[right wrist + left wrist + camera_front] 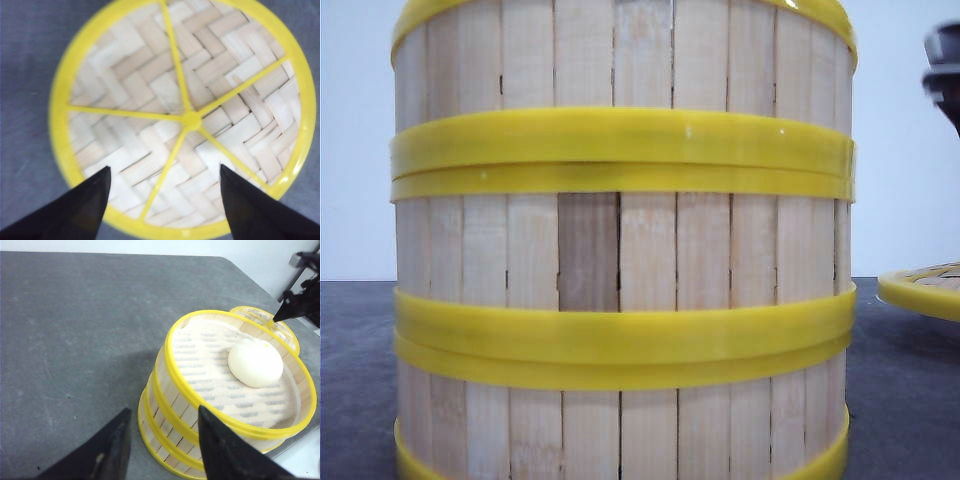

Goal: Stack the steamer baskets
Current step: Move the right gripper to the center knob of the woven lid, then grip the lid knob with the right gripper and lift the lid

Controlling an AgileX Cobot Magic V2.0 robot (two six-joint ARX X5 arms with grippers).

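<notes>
Dark grey table [75,330], matte. Stack of three steamer baskets [170,430] standing on it; woven lid [185,120] flat on it just beside.

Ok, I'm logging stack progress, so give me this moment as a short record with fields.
baskets: three steamer baskets stacked in one column
top basket contents: one white bun on the slatted floor
lid: woven lid flat on the table, beside the stack
left gripper: open, empty, near the stack
right gripper: open, above the lid
</notes>
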